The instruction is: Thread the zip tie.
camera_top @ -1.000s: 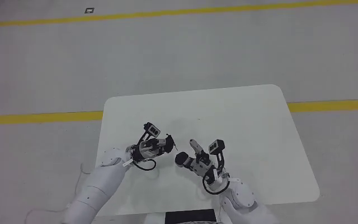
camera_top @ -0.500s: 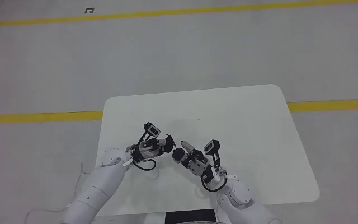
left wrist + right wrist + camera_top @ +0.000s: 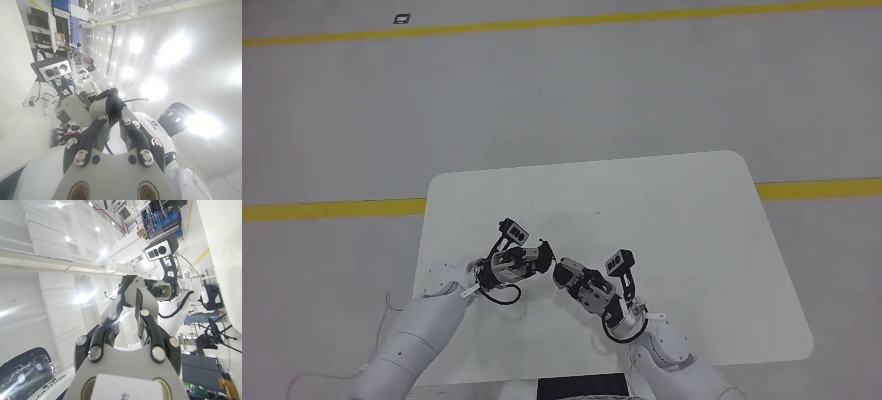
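left end effector (image 3: 112,103) apparently pinches zip tie (image 3: 136,99).

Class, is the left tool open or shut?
Shut on the zip tie: the left tool is clamped together with no visible gap, and the thin black strap sticks out from it.

Only "JARVIS" on the robot's body is legible: the floor tag (image 3: 402,18) is too small, the label (image 3: 122,389) on the right tool (image 3: 129,298) is cut off.

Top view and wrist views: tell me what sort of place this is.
Probably a robotics lab or industrial test hall. Yellow floor lines run past the white table, blue storage racks stand in the background, and rows of lights dot a high ceiling.
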`<state>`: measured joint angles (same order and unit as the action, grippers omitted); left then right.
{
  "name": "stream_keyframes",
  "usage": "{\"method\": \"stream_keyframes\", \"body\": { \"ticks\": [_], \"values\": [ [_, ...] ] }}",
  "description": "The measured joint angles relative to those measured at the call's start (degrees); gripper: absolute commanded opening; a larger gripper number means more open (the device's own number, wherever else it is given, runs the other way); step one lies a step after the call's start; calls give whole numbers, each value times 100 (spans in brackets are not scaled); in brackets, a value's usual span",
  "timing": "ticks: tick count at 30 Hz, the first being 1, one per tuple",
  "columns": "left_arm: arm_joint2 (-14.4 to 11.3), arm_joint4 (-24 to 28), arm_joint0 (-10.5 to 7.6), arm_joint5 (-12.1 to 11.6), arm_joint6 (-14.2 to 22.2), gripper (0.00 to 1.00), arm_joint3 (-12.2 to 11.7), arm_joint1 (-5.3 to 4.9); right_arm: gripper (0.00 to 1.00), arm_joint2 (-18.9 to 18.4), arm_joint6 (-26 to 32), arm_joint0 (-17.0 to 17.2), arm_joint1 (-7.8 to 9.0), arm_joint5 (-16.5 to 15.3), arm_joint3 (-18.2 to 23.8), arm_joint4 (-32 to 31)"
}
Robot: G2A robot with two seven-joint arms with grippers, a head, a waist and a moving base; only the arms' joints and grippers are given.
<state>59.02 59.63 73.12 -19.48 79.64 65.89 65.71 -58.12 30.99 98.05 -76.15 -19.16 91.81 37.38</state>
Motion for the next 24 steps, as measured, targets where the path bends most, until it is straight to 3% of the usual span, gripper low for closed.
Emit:
{"method": "stream_keyframes", "body": {
  "ticks": [6, 11, 24],
  "values": [
    [0, 0, 0, 0, 0, 0, 0, 0, 18, 14, 38, -35, 5, -32, -38, 16],
    [0, 0, 0, 0, 0, 0, 0, 0, 11, 1, 71, -42, 4, -32, -38, 24],
    [0, 0, 0, 0, 0, 0, 0, 0, 11, -122, 224, 92, -40, -32, 43, -35]
  ]
}}
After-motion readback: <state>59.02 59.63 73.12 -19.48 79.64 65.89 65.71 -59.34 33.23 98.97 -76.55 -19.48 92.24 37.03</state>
